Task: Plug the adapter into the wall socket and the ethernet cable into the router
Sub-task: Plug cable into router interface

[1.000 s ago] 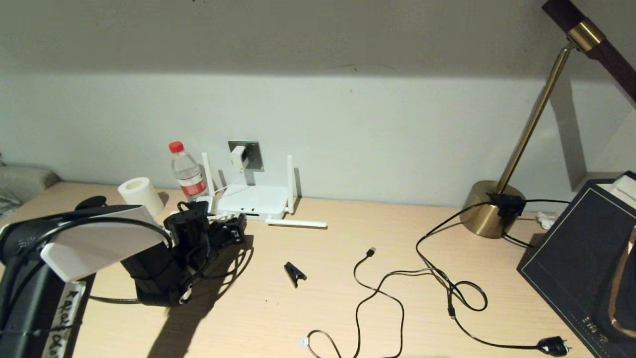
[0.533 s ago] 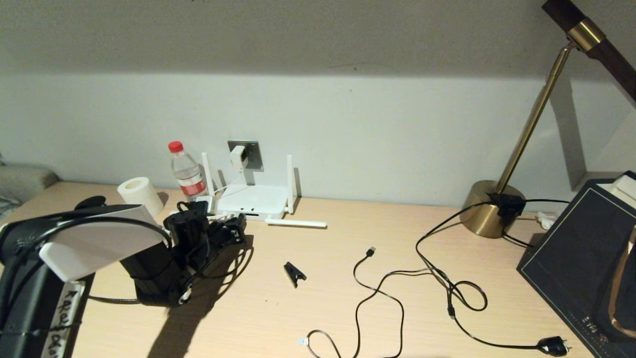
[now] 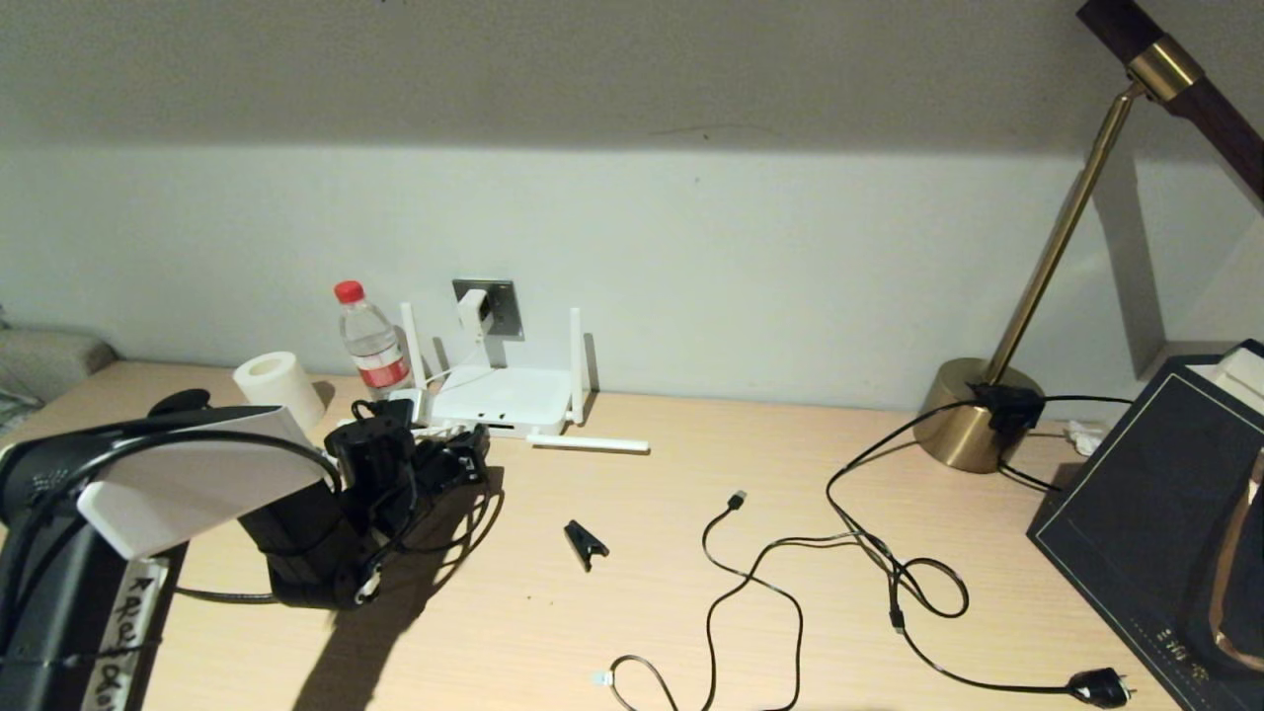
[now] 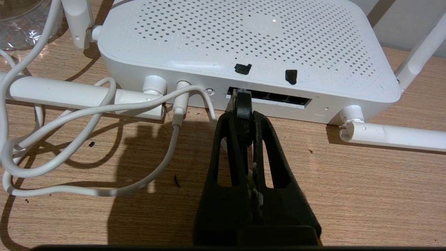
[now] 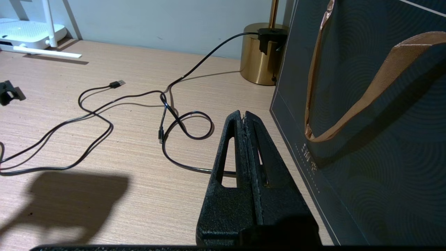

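The white router [image 4: 244, 38] lies by the wall with its dark port slot [image 4: 278, 99] facing me. My left gripper [image 4: 244, 116] is shut on the black boot of the ethernet cable [image 4: 243, 104]. The cable's tip sits at the left end of that slot; how deep it sits is hidden. In the head view the left gripper [image 3: 462, 462] is right in front of the router [image 3: 499, 395]. The white adapter [image 3: 474, 311] sits in the grey wall socket [image 3: 502, 306], and its white cord [image 4: 87, 111] runs to the router. My right gripper [image 5: 245, 115] is shut and empty.
A water bottle [image 3: 371, 341] and a tissue roll [image 3: 276, 387] stand left of the router. A black clip [image 3: 586, 541] and a thin USB cable [image 3: 750, 583] lie mid-table, a black plug [image 3: 1099, 686] at the front right. A brass lamp base [image 3: 978, 415] and a dark bag [image 3: 1155, 513] stand at the right.
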Available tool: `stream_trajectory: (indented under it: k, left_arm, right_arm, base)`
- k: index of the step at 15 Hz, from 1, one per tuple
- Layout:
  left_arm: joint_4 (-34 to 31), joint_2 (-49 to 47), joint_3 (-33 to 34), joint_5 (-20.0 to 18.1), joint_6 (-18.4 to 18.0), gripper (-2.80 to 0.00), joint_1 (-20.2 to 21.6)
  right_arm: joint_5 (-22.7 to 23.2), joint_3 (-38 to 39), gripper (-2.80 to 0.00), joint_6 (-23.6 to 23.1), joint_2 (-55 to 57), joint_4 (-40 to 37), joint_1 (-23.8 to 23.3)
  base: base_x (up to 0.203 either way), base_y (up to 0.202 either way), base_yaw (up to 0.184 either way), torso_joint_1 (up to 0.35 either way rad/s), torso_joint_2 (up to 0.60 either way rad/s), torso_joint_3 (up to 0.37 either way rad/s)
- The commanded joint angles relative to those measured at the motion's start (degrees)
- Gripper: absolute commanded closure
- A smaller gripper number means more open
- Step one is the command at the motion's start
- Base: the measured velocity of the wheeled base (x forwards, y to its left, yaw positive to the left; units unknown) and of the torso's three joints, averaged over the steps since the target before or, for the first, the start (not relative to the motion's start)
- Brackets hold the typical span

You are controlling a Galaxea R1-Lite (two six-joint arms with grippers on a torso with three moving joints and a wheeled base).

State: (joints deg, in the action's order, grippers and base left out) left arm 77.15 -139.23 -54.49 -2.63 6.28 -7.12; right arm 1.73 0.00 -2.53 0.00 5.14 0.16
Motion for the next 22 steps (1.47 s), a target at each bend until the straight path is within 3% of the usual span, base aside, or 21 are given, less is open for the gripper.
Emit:
stream_trajectory:
  k: [1, 22]
  left_arm:
    - [0.5, 0.0, 0.0, 0.0, 0.0, 0.0, 0.1]
    - [0.7, -0.1, 0.5, -0.1, 0.0, 0.0, 0.1]
  right_arm:
    - [0.0, 2.0, 0.0, 0.0, 0.1, 0.0, 0.0]
    - [0.0, 2.0, 0.0, 0.0, 0.1, 0.0, 0.0]
  base:
    - [0.0, 0.0, 0.0, 0.0, 0.0, 0.0]
    - [0.0, 0.0, 0.0, 0.0, 0.0, 0.0]
